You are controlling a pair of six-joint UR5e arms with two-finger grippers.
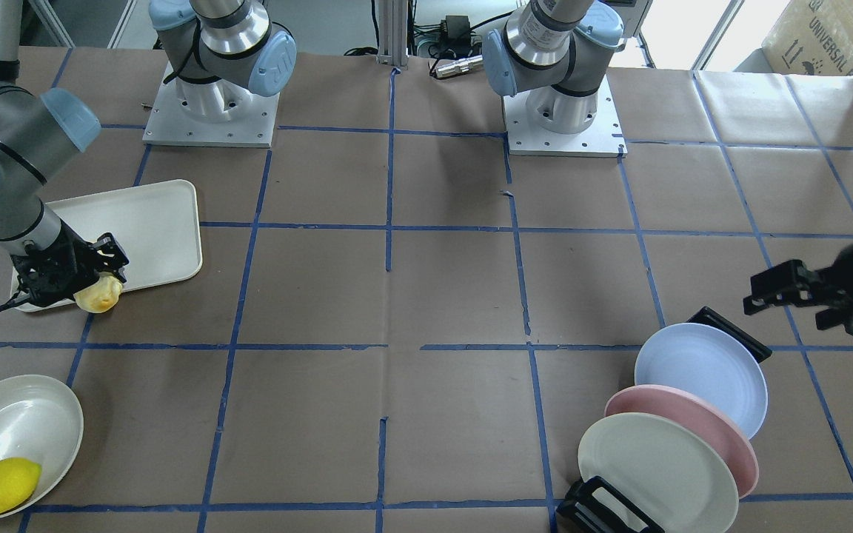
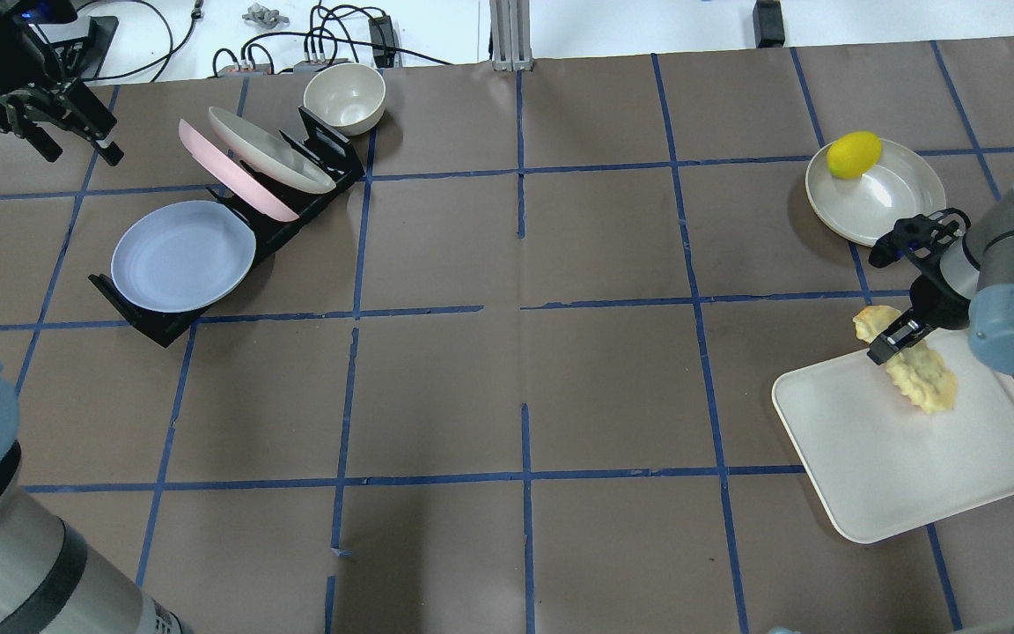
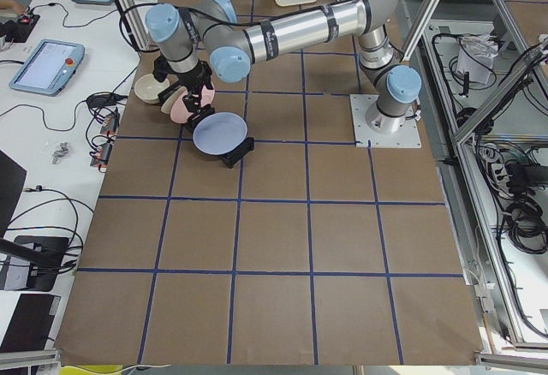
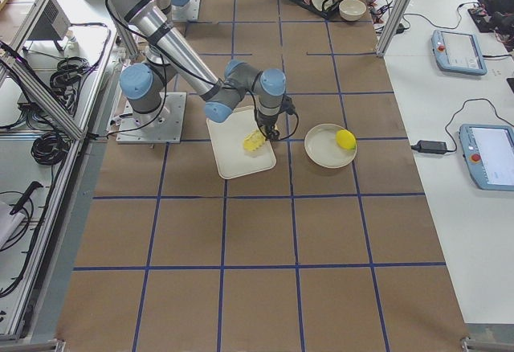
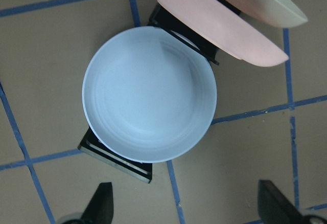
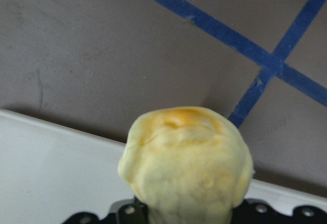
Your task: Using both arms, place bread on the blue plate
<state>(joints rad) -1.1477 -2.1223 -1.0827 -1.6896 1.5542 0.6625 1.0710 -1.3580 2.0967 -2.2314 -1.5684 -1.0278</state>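
Once the right tool is clamped on the bread, its golden end poking out ahead of the fingers, I'd carry it level and slow, clear of the tray beneath. The left tool hangs wide open and empty, with the blue plate below it, leaning in the rack. I'd take its rim squarely. On the bench I count one bread, one lemon, one tray, two bowls, three plates.

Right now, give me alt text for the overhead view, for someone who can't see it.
The right claw is closing on the bread at the edge of a cream tray at right. At far left, the open left claw hovers near a black rack holding the blue plate, a pink plate and a cream plate.
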